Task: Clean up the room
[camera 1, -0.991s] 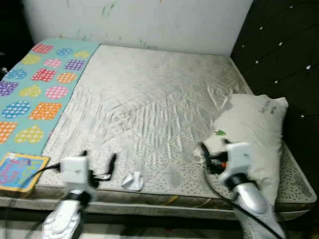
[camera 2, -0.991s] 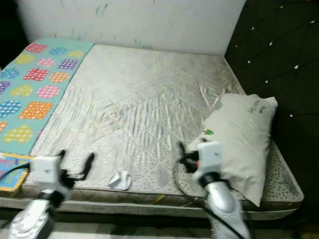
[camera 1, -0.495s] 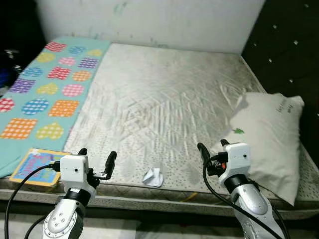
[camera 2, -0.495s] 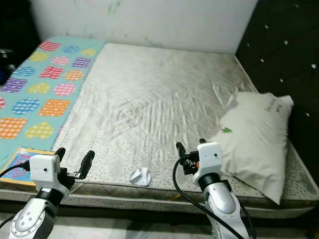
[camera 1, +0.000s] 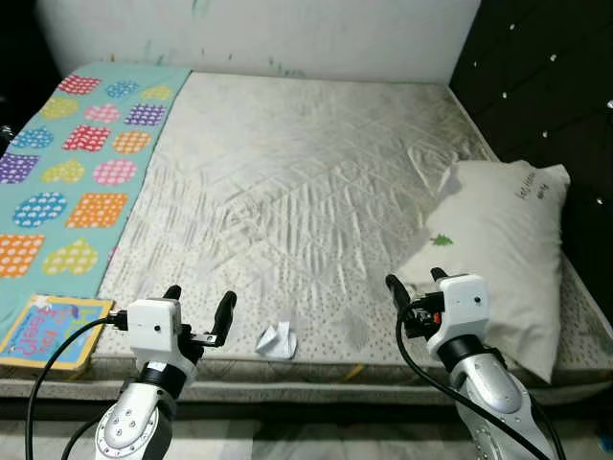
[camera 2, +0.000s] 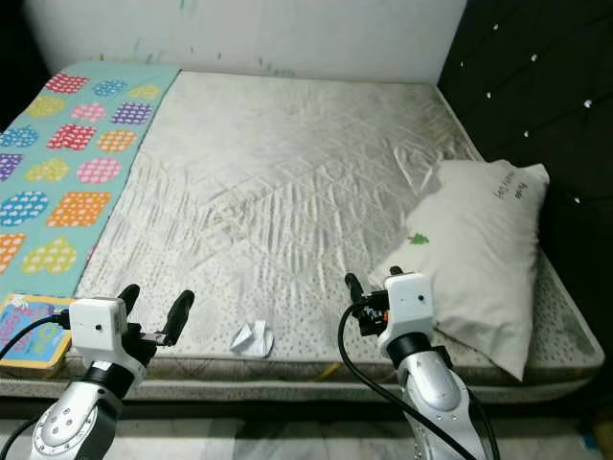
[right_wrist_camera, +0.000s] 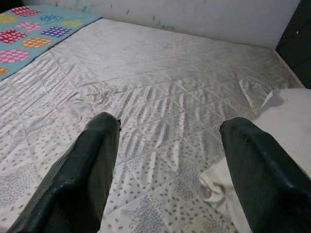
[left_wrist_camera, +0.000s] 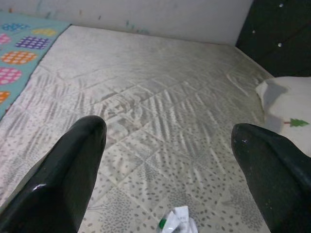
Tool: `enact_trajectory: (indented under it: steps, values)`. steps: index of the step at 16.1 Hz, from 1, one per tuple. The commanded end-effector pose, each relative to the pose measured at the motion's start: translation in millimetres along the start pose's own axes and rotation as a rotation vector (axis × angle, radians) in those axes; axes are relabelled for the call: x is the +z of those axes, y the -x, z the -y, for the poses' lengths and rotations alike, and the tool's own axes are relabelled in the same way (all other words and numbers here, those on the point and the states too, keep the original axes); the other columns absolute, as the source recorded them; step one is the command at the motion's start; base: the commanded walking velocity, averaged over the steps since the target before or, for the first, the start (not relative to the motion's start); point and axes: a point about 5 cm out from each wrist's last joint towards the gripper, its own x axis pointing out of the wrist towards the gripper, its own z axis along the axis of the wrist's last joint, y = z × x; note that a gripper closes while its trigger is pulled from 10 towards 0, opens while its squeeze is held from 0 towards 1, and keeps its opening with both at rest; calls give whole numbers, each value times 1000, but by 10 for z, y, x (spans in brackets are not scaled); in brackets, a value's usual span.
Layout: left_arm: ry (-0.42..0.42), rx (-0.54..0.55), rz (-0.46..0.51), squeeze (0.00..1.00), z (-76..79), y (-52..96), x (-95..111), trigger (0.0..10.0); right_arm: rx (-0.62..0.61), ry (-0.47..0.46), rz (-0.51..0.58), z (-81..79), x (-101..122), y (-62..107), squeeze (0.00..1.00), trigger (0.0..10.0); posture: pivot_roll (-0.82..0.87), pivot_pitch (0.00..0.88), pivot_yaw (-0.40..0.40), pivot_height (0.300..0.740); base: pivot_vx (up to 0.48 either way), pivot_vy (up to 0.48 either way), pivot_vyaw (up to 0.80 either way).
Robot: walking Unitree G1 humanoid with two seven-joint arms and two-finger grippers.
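White crumpled paper scrap (camera 1: 278,338) lies on mattress (camera 1: 306,192) near front edge, at 2 o'clock from my left gripper (camera 1: 197,311), fingers wide. Right gripper (camera 1: 414,292) wide too, pillow (camera 1: 498,249) at its 2 o'clock.

Crumpled white paper scrap (camera 1: 278,339), with a green mark seen in the left wrist view, lying on mattress (camera 1: 306,182) near its near edge. White pillow (camera 1: 498,254) at right, slightly angled.
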Motion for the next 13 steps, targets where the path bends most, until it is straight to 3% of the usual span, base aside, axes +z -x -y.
enact_trajectory:
  steps: [1,3,7,13]
  values:
    - [-12,20,-9,0,-32,13,-4,10000,-3,-1,-2,9,0,-2,0,10000,-10,88,-66,740,0,0,0]
    - [-11,19,-10,0,-31,12,-5,10000,-1,-3,-2,6,1,-3,0,10000,-10,88,-66,740,0,0,0]
    - [-7,13,-8,0,-26,0,-8,10000,3,-1,-2,9,-4,-18,0,10000,-9,80,-69,740,0,424,-725]
    - [-16,22,-7,0,-32,-2,-4,10000,12,15,-16,1,-26,-21,0,10000,-11,85,-64,740,0,480,0]
